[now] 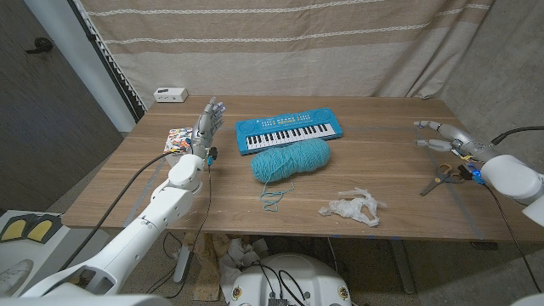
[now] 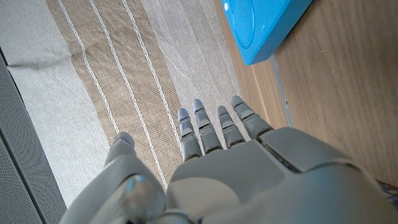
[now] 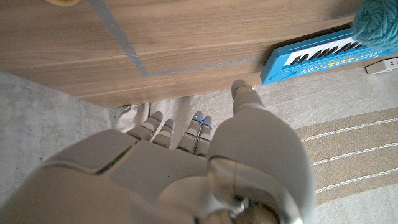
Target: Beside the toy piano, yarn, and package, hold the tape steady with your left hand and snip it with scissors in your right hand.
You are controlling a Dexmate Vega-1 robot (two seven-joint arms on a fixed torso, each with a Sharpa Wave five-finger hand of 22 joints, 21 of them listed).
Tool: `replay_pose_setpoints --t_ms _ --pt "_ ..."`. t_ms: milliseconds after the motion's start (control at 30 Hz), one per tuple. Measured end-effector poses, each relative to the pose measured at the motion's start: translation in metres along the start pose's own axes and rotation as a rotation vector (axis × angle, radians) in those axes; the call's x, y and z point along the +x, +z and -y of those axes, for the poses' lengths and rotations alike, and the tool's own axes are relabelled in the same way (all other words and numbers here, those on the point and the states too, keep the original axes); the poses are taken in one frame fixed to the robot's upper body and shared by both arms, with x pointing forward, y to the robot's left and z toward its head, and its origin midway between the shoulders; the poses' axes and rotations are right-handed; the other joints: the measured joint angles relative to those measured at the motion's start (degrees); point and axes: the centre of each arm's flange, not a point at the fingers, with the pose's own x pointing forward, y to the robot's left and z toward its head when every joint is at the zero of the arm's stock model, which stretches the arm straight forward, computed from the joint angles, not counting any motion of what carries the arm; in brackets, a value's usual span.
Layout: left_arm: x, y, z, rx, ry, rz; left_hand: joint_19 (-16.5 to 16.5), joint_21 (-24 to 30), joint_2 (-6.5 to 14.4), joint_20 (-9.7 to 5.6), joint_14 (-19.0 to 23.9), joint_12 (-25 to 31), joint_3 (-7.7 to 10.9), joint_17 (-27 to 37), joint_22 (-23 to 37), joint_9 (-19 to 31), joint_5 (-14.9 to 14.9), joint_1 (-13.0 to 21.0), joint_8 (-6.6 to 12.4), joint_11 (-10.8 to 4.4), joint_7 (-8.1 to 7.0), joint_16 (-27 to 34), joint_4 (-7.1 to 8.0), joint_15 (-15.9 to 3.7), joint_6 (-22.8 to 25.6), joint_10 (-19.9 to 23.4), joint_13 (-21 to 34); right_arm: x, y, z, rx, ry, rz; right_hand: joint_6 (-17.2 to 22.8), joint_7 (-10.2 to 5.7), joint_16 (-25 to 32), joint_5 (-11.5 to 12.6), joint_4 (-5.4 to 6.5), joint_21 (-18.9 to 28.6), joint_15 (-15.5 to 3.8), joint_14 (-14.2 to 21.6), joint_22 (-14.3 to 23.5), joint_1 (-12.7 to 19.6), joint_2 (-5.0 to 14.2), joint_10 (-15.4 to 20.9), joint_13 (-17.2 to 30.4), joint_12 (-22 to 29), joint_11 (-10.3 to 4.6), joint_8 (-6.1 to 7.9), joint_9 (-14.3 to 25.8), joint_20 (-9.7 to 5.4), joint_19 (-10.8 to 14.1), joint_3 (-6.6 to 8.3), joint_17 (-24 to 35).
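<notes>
A blue toy piano [image 1: 289, 130] lies at the table's far middle, with a ball of teal yarn [image 1: 291, 160] just in front of it. A colourful package [image 1: 180, 138] sits at the left. A crumpled whitish wad of tape [image 1: 355, 206] lies near the front edge. Scissors [image 1: 440, 177] with yellowish handles lie at the right. My left hand [image 1: 208, 119] is raised beside the package, fingers apart, holding nothing. My right hand [image 1: 446, 136] hovers behind the scissors, fingers stretched out and empty. The piano's corner [image 2: 264, 25] appears past my left hand [image 2: 236, 168].
A small white box [image 1: 170, 93] sits at the far left corner. A striped curtain [image 1: 297, 42] hangs behind the table. Grey strips [image 3: 118, 34] mark the wood. A loose yarn end [image 1: 272, 200] loops toward the front edge. Piano [image 3: 317, 53] and yarn [image 3: 379, 15] show beyond my right hand [image 3: 186, 168].
</notes>
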Motion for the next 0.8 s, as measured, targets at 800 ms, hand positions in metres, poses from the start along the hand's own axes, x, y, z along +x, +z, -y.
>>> replay_pose_setpoints --t_ms 800 --pt "-0.0001 0.0035 0.0018 0.001 0.0 0.004 0.0 0.0 0.0 0.0 0.0 0.0 0.0 0.0 0.0 0.0 0.0 0.0 0.0 0.22 0.0 0.0 0.0 0.0 0.0 0.2 0.0 -0.0101 -0.0102 0.0089 -0.076 0.033 -0.042 0.5 0.09 0.0 0.0 -0.47 0.0 -0.11 0.5 0.0 1.7 -0.78 -0.2 0.0 -0.3 0.29 0.0 0.0 -0.01 0.6 0.47 0.0"
